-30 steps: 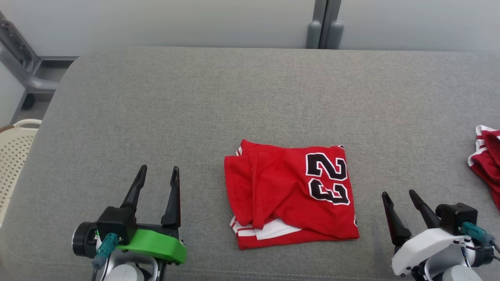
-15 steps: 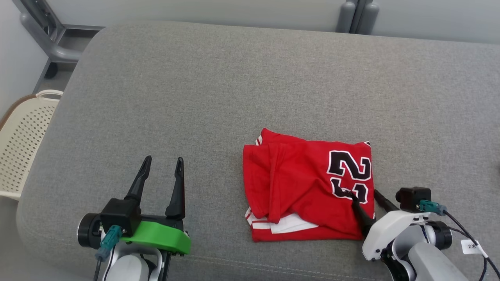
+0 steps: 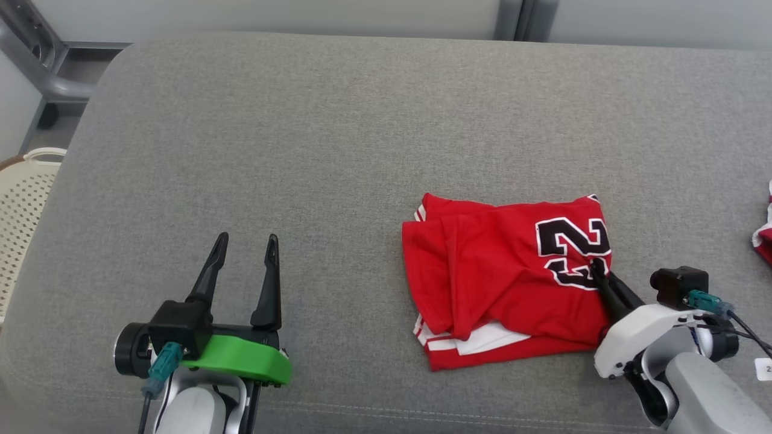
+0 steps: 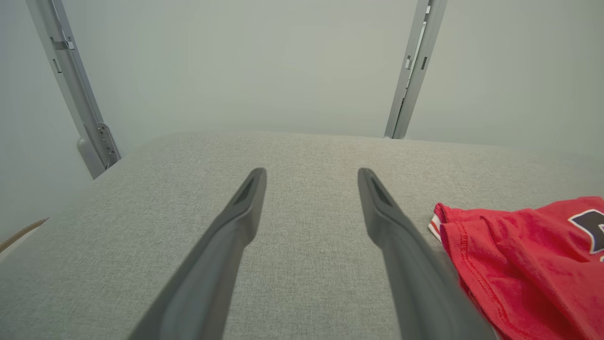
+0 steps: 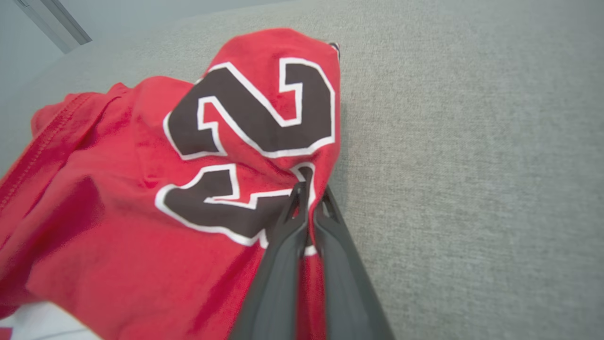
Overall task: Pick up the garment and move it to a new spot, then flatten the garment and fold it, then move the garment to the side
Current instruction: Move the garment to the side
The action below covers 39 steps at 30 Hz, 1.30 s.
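while the right gripper (image 3: 595,265) pinches the jersey (image 3: 500,277) edge
lift low and slowly so the folds hold; left gripper (image 3: 248,237) spread, idle.

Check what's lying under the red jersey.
The red jersey lies on the gray cushion; white striped layers peek out at its near edge. Anything else beneath is covered by cloth. The right gripper pinches its right edge.

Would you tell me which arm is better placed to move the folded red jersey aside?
Right: the right gripper is shut on the jersey at its number, while the left gripper sits open, well apart.
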Tool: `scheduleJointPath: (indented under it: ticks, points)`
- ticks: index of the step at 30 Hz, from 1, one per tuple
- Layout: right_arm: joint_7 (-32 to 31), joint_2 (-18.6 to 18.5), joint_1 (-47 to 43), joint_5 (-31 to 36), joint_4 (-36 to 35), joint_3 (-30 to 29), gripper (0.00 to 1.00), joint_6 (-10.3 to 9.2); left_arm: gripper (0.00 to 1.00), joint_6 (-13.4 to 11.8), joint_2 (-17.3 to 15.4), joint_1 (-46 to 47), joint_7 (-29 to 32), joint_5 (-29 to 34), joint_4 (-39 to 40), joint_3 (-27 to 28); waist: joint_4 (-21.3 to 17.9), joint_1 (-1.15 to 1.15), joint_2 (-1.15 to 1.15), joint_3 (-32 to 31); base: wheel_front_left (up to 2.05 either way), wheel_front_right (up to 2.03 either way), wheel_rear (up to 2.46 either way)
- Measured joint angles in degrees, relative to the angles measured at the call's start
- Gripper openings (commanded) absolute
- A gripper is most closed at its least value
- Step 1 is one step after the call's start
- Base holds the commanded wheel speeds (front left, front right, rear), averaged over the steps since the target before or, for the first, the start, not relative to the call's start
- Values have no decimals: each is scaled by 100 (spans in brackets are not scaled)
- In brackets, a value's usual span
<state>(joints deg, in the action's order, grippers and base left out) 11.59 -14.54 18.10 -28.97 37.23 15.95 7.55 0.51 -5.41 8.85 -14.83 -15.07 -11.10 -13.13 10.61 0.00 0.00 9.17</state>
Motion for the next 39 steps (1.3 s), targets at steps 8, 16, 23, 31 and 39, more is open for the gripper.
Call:
scheduleJointPath:
  ticks: [8, 16, 23, 31, 39]
  points:
    - [168, -509, -355, 1117, -806, -431, 0, -1, 100, -3, -69, 27, -13, 23, 181, 52, -521, 0, 0, 84, 0, 0, 0]
    - [101, -688, -733, 2162, -2203, -794, 0, -1, 100, 8, -159, 187, -14, 107, 361, 42, -1290, 0, 0, 209, 0, 0, 0]
    - [-133, -989, -543, 2281, -2925, -781, 0, -1, 100, 16, -163, 487, 5, 114, 456, -21, -1942, 0, 1, 379, 0, 0, 0]
    - [-41, -1171, 542, 1719, -2631, -664, 0, -1, 100, 7, -269, 620, 87, 198, 587, -81, -2486, 0, 1, 640, 0, 0, 0]
    - [246, -1583, 1663, 1111, -1314, -649, 0, -1, 100, 63, -363, 904, 272, 313, 827, -250, -2576, 0, 0, 1082, 0, 0, 0]
